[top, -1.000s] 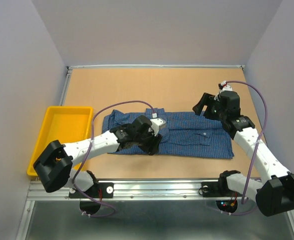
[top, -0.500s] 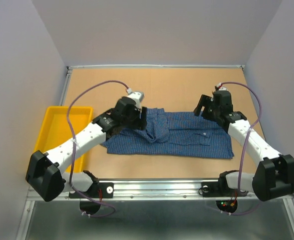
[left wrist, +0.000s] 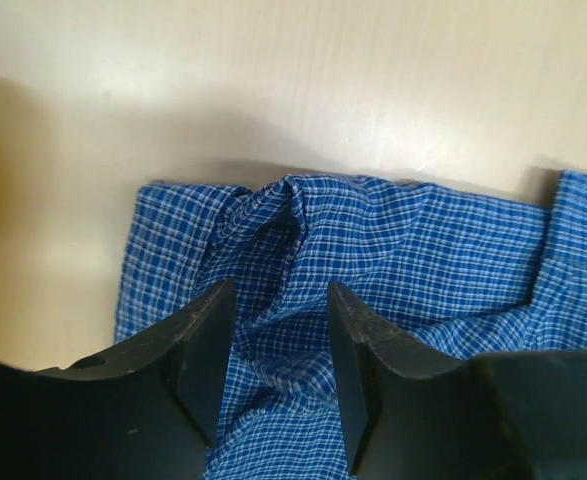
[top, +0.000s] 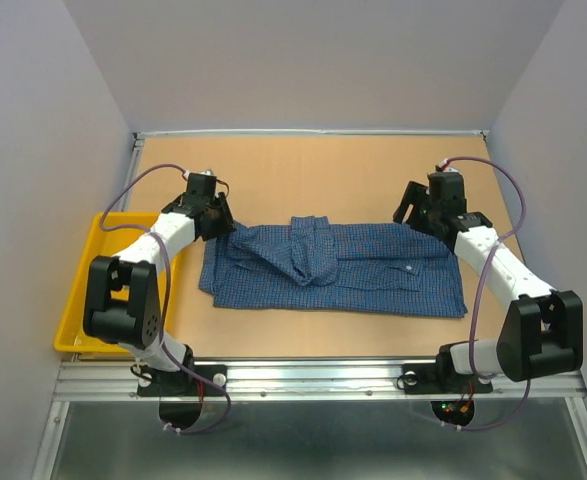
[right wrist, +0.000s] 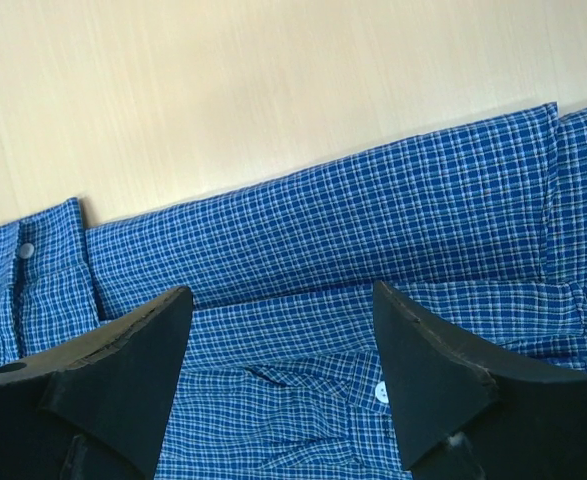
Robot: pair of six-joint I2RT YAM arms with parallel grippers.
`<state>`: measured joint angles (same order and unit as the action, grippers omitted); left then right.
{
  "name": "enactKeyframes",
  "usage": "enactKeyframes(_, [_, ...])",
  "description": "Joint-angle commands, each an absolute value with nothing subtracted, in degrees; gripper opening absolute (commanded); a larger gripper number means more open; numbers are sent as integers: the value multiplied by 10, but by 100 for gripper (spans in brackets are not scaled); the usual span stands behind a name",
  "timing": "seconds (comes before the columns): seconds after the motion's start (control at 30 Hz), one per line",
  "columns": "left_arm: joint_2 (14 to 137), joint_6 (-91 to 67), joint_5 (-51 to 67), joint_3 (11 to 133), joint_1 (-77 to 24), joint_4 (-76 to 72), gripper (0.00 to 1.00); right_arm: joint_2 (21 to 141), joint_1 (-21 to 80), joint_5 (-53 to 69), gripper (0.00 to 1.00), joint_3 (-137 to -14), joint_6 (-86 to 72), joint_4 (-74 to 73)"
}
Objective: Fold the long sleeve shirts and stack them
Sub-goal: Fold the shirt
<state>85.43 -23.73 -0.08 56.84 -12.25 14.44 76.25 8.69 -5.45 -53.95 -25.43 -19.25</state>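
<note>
Over the rumpled, finely checked shirt [top: 373,270] on the wooden table [top: 353,170], left tool [left wrist: 280,295] and right tool [right wrist: 281,292] gape.

We could read no text, number, brand or sign in any of the views. The shirt [top: 373,270] showed no writing that we could make out.
</note>
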Motion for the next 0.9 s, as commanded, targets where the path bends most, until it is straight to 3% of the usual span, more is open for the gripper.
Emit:
enactKeyframes(0.0, [886, -245, 65, 603, -119, 115, 51, 766, 85, -56, 78, -570, -250, -187])
enactKeyframes(0.2, [947, -242, 54, 642, -115, 117, 44, 779, 76, -61, 77, -569, -249, -186])
enactKeyframes(0.37, [979, -238, 52, 663, -112, 114, 31, 794, 71, -65, 77, -576, -246, -186])
enactKeyframes(0.43, [991, -238, 51, 673, -110, 115, 31, 809, 68, -69, 77, -578, -249, -185])
enactKeyframes(0.47, [996, -237, 47, 677, -106, 114, 25, 813, 67, -71, 77, -578, -251, -182])
enactKeyframes(0.87, [1046, -241, 85, 681, -58, 78, 22, 864, 14, -55, 70, -525, -304, -108])
